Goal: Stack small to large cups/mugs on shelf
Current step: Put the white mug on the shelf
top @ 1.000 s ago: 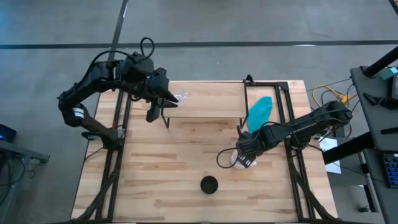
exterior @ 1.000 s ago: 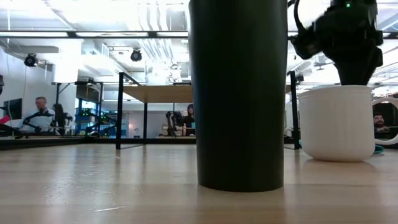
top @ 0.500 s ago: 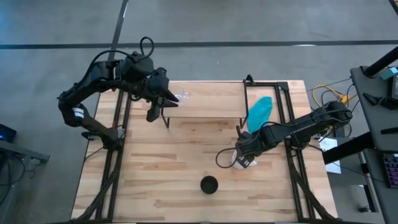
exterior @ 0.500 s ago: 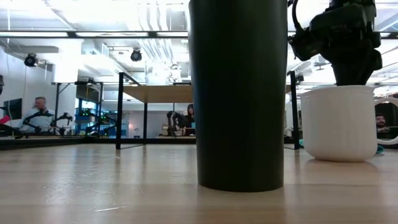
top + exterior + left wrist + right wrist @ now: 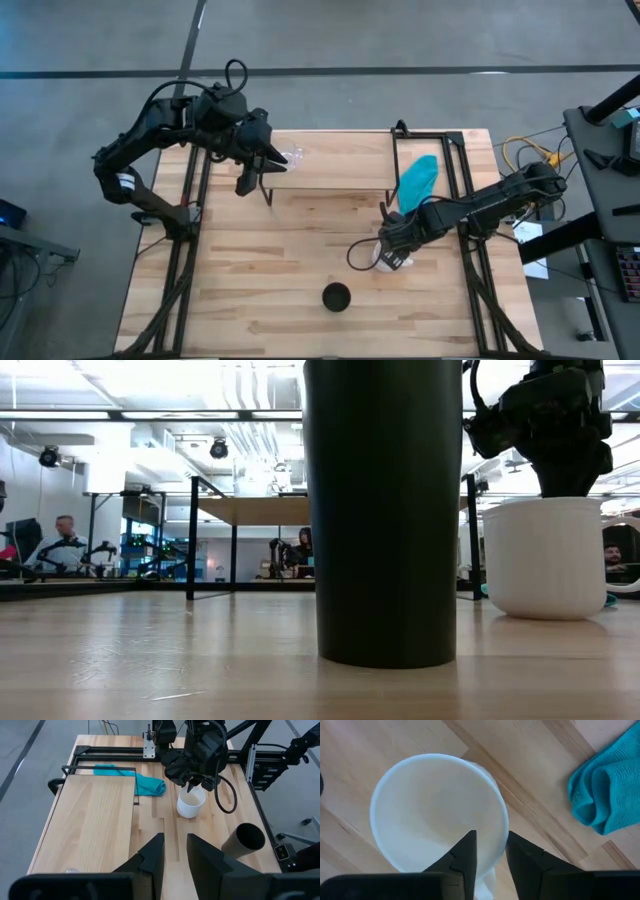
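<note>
R gripper (image 5: 489,851) sits at the white mug (image 5: 388,258), low on the mug's rim. Wrist view: one finger inside the mug, the other outside, rim wall between them, gap narrow; fingers (image 5: 465,851) closing, not yet clamped on the rim. Low view shows the same gripper (image 5: 568,485) dropping into the mug (image 5: 546,557) from above; mug base flat on the bench (image 5: 270,270).

Landmark = white mug. Black cup (image 5: 336,296) stands upright on the bench just toward the front edge from the mug and a bit to the robot's L, apart from it. In the low view the black cup (image 5: 383,510) fills mid-frame, close to the lens. Teal cloth (image 5: 417,179) lies beyond the mug toward the far edge, near the bench's R rail, apart from the mug.

Shelf (image 5: 330,158) lies well beyond the mug, far side of bench, light board top, thin black legs. Tiny clear glass cup (image 5: 294,155) sits on the shelf's L end, hard to make out.

L gripper (image 5: 272,166) hovers at the shelf's L end, just beside the glass cup. L wrist view: its fingers (image 5: 152,852) apart w/ a narrow gap, nothing between them. Glass cup (image 5: 72,869) shows faintly on the shelf board (image 5: 95,815) in that view.

People in the room behind the bench, far off.
</note>
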`<state>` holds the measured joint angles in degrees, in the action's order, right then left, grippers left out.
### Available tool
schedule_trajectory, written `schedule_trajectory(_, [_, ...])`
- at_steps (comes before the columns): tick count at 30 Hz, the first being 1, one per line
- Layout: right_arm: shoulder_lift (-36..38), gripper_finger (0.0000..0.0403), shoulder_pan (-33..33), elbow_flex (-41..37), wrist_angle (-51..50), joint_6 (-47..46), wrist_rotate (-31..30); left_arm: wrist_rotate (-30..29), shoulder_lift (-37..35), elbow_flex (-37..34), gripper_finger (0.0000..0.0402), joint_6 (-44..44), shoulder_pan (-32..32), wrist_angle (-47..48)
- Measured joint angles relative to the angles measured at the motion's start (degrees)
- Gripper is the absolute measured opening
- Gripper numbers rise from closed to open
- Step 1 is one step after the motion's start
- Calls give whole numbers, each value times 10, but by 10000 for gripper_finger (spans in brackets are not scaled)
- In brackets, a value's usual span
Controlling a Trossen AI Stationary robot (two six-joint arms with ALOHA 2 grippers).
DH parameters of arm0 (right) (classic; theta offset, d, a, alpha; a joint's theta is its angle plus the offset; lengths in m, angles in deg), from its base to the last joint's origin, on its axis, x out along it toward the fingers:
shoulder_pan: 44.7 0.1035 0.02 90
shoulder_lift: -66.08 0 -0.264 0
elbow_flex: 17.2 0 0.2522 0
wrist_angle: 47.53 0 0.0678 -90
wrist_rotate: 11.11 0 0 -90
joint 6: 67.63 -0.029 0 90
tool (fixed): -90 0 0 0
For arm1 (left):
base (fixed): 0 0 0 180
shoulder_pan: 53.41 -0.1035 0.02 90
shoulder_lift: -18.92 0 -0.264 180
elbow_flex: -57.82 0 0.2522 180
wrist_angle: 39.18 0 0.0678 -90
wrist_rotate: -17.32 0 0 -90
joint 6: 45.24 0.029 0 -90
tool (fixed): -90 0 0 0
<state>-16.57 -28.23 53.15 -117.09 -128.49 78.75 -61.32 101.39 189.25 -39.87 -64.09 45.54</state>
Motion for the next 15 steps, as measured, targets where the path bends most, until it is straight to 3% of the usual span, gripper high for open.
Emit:
schedule_trajectory(8, [0,16,0,-16,45,23,-14,0,0,0,68,0,0,0])
schedule_trajectory(15, [0,10,0,47,48,108,-14,0,0,0,68,0,0,0])
